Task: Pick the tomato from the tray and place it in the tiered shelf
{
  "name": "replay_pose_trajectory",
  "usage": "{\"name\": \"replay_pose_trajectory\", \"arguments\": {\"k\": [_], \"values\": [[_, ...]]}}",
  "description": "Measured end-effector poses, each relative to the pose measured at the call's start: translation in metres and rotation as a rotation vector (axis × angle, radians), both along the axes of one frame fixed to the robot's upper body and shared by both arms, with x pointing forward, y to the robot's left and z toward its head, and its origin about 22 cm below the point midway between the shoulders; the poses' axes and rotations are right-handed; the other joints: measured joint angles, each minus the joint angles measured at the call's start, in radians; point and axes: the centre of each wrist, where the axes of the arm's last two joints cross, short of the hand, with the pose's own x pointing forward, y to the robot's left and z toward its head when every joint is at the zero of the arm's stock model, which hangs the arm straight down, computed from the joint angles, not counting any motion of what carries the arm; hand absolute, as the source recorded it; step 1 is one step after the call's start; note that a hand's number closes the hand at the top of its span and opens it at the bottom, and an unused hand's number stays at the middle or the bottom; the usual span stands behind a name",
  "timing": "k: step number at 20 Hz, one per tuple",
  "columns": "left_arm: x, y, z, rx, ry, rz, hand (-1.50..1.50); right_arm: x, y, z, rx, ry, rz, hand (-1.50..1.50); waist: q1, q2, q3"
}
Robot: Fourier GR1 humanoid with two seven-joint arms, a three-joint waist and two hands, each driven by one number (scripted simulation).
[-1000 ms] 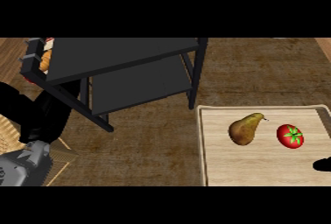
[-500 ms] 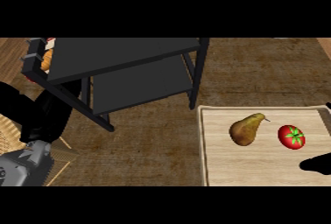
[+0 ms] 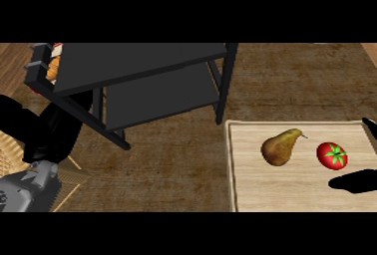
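Head view: tomato (image 3: 332, 155) just left of right hand (image 3: 355, 182).

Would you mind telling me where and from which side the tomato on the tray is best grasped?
Grip the tomato around its round middle, from above and the right, where the right hand is. The pear blocks its left side; its stem faces up.

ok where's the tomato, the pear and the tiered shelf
tomato (image 3: 332, 155), head view, on its red skin beside the green stem
pear (image 3: 278, 149), head view, on the middle of its wide body
tiered shelf (image 3: 140, 60), head view, on its dark top board
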Motion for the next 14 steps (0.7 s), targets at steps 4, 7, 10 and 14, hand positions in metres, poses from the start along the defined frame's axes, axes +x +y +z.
{"name": "replay_pose_trajectory", "arguments": {"k": [4, 7, 10, 14], "values": [[0.0, 0.0, 0.0, 0.001, 0.001, 0.0, 0.0, 0.003, 0.005, -0.009, -0.002, -0.017, 0.011, -1.5, -0.001, 0.0, 0.0], [0.0, 0.0, 0.0, -0.004, 0.005, -0.001, 0.0, 0.007, 0.007, -0.015, -0.002, -0.026, 0.012, -1.5, 0.001, 0.0, 0.0], [0.0, -0.001, 0.001, -0.007, 0.003, -0.01, 0.0, 0.006, 0.011, -0.025, -0.001, 0.021, 0.069, 1.5, 0.007, 0.004, 0.0], [0.001, -0.002, -0.001, 0.012, 0.049, -0.011, 0.0, 0.005, 0.017, -0.035, -0.033, 0.073, 0.175, 1.5, 0.008, 0.002, -0.004]]}}
